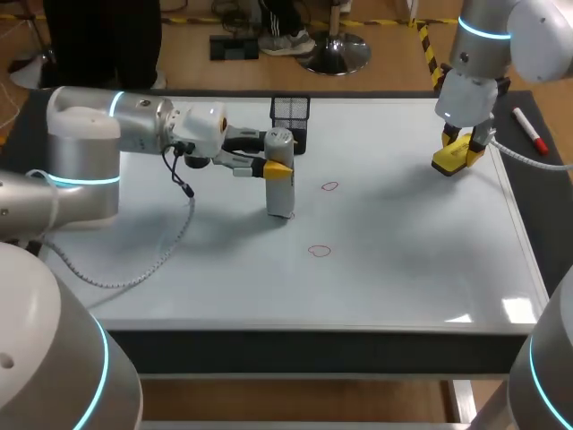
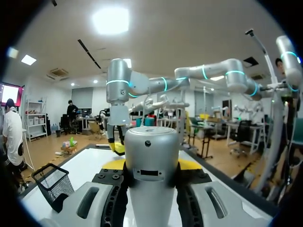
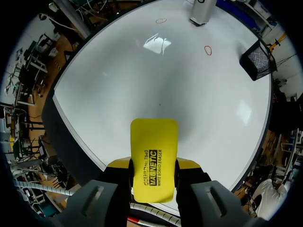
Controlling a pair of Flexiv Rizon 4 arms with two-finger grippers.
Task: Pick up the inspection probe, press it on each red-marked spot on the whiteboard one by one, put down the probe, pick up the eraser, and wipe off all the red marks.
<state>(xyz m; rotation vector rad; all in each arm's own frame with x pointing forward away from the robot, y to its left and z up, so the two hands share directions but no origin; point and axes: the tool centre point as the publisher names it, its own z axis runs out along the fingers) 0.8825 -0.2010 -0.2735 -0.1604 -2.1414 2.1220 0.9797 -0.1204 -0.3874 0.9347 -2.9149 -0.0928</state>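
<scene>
Head view. The left gripper (image 1: 276,167) is clamped on the inspection probe (image 1: 281,193) from the side, high on its body, so the silver cylinder stands upright with its foot down at the whiteboard (image 1: 403,260). Contact with the surface cannot be confirmed. The foot is over a third red mark, near the other two but on neither; the second ring (image 1: 320,251) lies closer to the front edge. The right gripper (image 1: 466,148) hangs over the far right corner of the board, closed on the yellow eraser (image 1: 452,159) and well apart from the marks, in my judgement parked clear of the probe's working area. A black mesh basket (image 1: 290,112) stands just behind the probe. A red marker (image 1: 530,130) lies off the board to the right.

Left wrist view. The probe fills the gap between the fingers (image 2: 189,164), both pressed to its sides. The basket (image 2: 54,182) is beside the gripper.

Right wrist view. The eraser (image 3: 154,161) juts out flat between the fingers (image 3: 118,163), face toward the board, ready for wiping. The marks are unwiped, so pressing appears unfinished.
</scene>
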